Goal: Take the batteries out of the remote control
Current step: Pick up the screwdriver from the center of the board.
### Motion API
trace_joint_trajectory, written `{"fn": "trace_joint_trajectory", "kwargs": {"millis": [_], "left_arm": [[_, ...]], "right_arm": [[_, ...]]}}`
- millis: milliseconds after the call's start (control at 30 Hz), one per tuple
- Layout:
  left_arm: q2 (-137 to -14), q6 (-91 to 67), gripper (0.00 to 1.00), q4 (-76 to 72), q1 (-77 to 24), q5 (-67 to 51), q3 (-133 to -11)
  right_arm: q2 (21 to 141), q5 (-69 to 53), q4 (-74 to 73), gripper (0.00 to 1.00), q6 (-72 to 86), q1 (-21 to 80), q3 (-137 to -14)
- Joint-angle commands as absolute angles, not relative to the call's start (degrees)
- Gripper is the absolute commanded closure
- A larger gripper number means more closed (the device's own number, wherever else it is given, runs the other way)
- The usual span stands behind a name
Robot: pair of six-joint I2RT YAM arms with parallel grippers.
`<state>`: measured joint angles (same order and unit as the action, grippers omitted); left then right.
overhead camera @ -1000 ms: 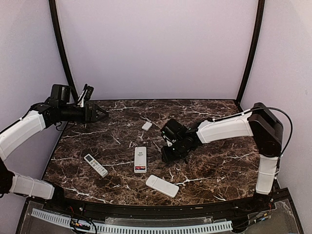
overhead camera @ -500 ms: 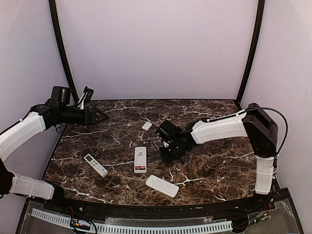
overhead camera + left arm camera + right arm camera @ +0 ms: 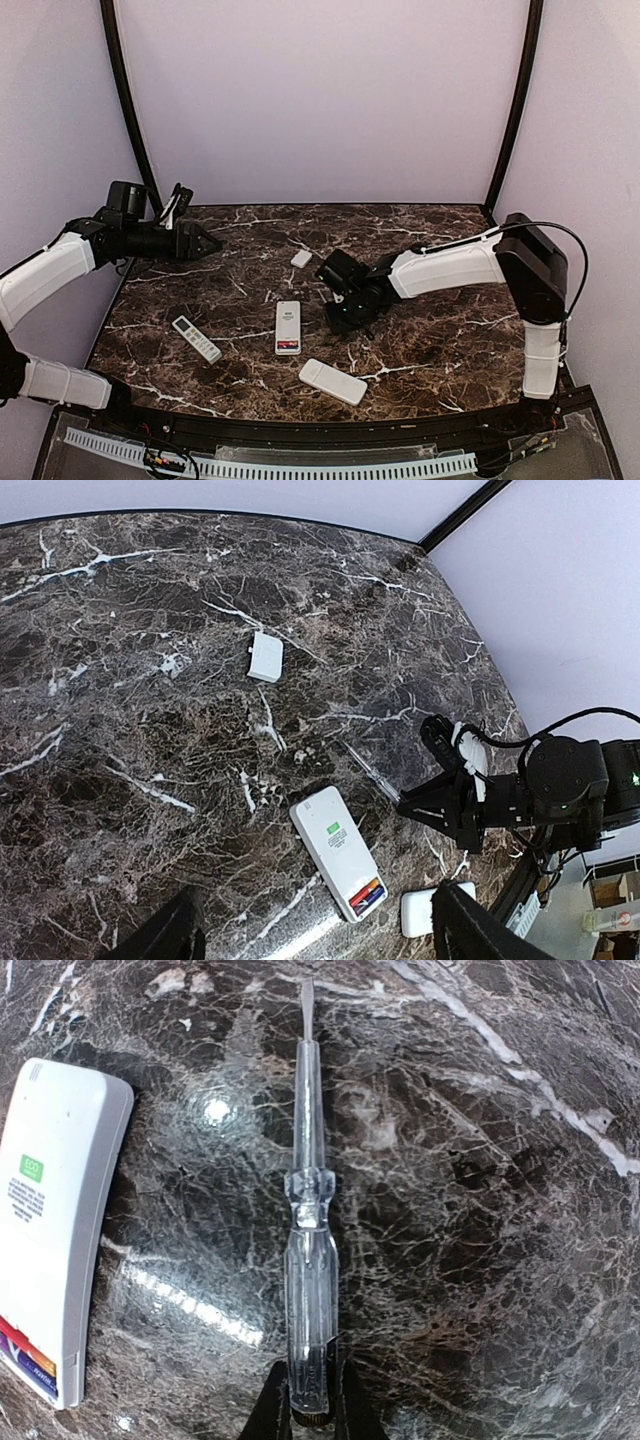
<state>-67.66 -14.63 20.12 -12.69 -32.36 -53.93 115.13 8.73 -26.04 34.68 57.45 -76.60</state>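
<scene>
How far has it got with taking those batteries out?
Done: the middle remote is open, a white cover lying apart. In hand: the right gripper is shut on a clear screwdriver. To do: the batteries sit inside; the left gripper hangs open.

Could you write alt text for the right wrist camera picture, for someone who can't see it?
The right gripper is shut on the handle end of a clear screwdriver lying on a dark marble table, blade pointing away. At the left lies a white remote, its open compartment showing batteries.
</scene>
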Motion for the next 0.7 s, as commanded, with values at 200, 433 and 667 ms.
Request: {"fn": "trace_joint_trajectory", "kwargs": {"millis": [200, 433, 667], "left_arm": [[-63.6, -21.3, 0.23, 13.6, -18.9, -32.8, -48.0], [-63.5, -33.9, 0.23, -3.0, -30.2, -34.6, -40.6], [-64.9, -42.8, 0.23, -12.6, -34.3, -35.0, -38.4]], "right_arm": [[105.7, 2.2, -16.6, 1.00, 31.8, 57.8, -69.7], [95.3, -3.5, -7.2, 1.00, 26.7, 58.5, -61.6], [93.9, -1.8, -3.8, 1.00, 22.4, 62.4, -61.5]]}}
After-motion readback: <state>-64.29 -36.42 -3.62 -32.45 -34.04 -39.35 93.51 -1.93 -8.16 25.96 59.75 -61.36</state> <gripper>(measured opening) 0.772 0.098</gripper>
